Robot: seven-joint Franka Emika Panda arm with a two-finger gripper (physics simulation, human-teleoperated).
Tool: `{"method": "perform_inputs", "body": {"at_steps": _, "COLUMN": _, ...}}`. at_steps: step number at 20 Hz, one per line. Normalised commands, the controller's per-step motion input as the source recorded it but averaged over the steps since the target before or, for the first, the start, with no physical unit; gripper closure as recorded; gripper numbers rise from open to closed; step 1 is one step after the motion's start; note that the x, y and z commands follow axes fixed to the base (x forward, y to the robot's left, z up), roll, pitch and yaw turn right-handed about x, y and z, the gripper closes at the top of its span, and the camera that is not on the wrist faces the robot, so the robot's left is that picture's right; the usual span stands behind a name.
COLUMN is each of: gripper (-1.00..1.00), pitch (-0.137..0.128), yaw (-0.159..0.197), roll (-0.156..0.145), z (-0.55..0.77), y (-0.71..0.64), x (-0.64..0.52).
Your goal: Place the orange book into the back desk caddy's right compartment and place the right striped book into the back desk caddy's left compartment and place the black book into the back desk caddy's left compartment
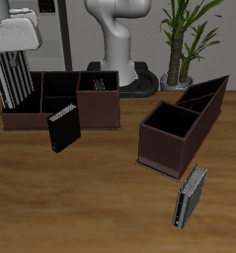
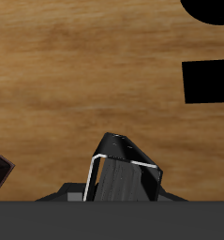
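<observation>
The pincer [image 1: 13, 57] is clamped on the broad dark black-and-grey striped book [image 1: 13, 81], holding it upright above the end section of the long, low, dark brown desk caddy [image 1: 50, 117] at the back of the wooden counter [image 1: 100, 198]. An orange hardcover's edge [image 1: 99, 85] shows in that caddy's square end compartment [image 1: 98, 99]. A small plain black book [image 1: 63, 127] stands upright just in front of the caddy. Nearer the front edge stand a slanted brown caddy [image 1: 179, 133] and 1 paler striped book [image 1: 190, 197].
</observation>
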Motion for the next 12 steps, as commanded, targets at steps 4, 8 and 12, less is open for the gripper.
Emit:
{"method": "perform_inputs", "body": {"at_steps": 4, "gripper": 1.00, "pitch": -0.049, "yaw": 0.061, "roll": 0.035, "z": 0.17, "y": -0.63, "x": -0.53}}
{"method": "perform_inputs", "body": {"at_steps": 8, "gripper": 1.00, "pitch": -0.055, "yaw": 0.016, "roll": 0.014, "z": 0.13, "y": -0.52, "x": -0.40}}
{"method": "perform_inputs", "body": {"at_steps": 12, "gripper": 1.00, "pitch": 0.002, "yaw": 0.044, "roll": -0.034, "z": 0.01, "y": -0.61, "x": -0.37}}
